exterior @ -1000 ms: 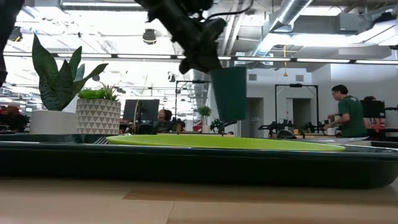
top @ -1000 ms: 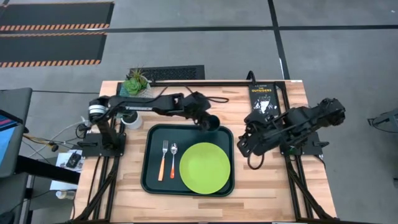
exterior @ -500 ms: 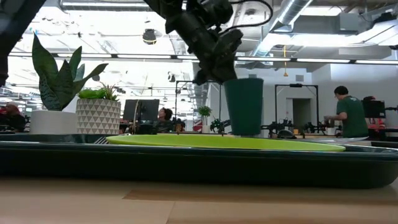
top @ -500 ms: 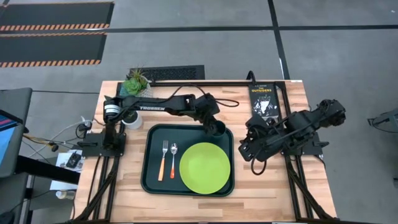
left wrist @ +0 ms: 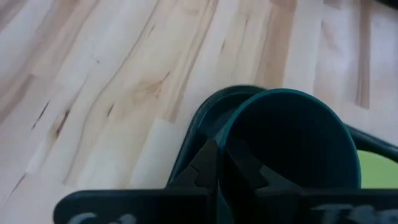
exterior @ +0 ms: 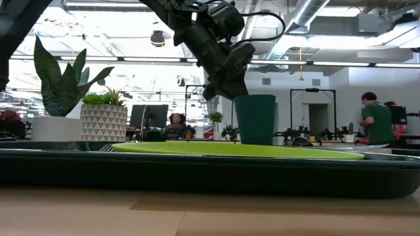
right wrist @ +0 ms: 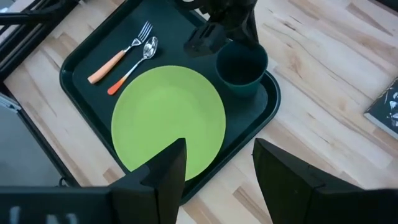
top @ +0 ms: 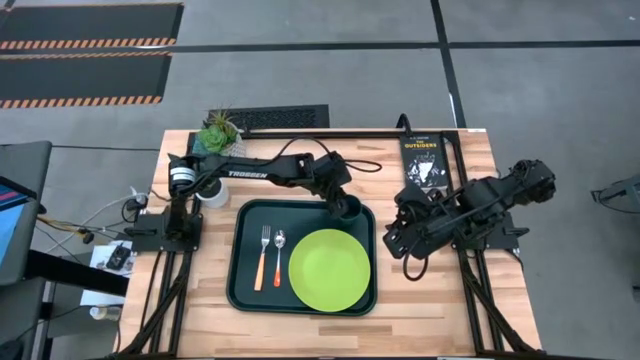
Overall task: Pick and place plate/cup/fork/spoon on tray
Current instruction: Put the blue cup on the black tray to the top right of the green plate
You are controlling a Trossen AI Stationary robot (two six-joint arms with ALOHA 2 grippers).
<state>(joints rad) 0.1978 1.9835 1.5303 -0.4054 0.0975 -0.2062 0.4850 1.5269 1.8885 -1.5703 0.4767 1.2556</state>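
The dark green tray (top: pixel 245 290) lies mid-table. On it are the lime-green plate (top: pixel 330 270), the orange-handled fork (top: pixel 263 258) and the spoon (top: pixel 279 257). The dark green cup (top: pixel 351 210) stands upright in the tray's far right corner; it also shows in the right wrist view (right wrist: pixel 241 70). My left gripper (top: pixel 341 201) is shut on the cup. My right gripper (right wrist: pixel 217 165) is open and empty, hovering right of the tray (top: pixel 400 237). My left gripper holds the cup by its rim (left wrist: pixel 225 144), on the side toward the table's left. One finger (left wrist: pixel 247 173) is inside the cup and one outside. The fingers slant down from the far left. The cup is upright, low in the tray's corner; the plate hides its base in the low view.
A black book (top: pixel 420 158) lies at the far right of the table. A patterned pot with a plant (top: pixel 218 135) and a white pot (top: pixel 211 192) stand at the far left. People move about in the room behind (exterior: pixel 371 118).
My left gripper has carried the cup toward the table's right and near edges, then down into the tray's far right corner. The cup has stayed upright and held throughout.
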